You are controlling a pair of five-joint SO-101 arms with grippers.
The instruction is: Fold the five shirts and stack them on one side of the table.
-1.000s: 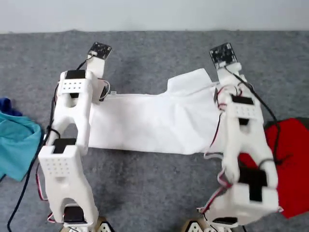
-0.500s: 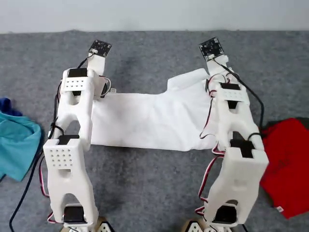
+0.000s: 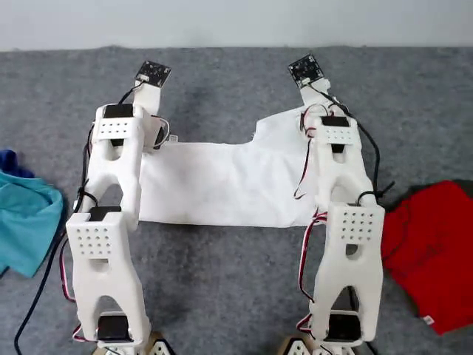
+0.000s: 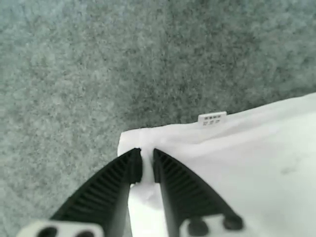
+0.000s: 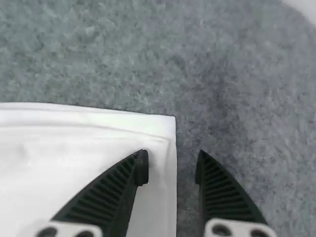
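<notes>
Across the grey table (image 3: pixel 222 296), between the two arms, a white shirt (image 3: pixel 222 185) lies spread flat; the left gripper (image 4: pixel 146 165) is pinched tight on one corner, the right gripper (image 5: pixel 172 170) stands parted astride another corner's edge, while a red shirt (image 3: pixel 429 244) and a teal shirt (image 3: pixel 26 222) lie crumpled at opposite sides

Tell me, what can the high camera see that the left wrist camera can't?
The high view has the red shirt, the teal shirt, the left arm and the right arm. The left wrist view has the black jaws up close, pinched shut on a corner of the white shirt. Both have that white shirt and the grey table.
</notes>
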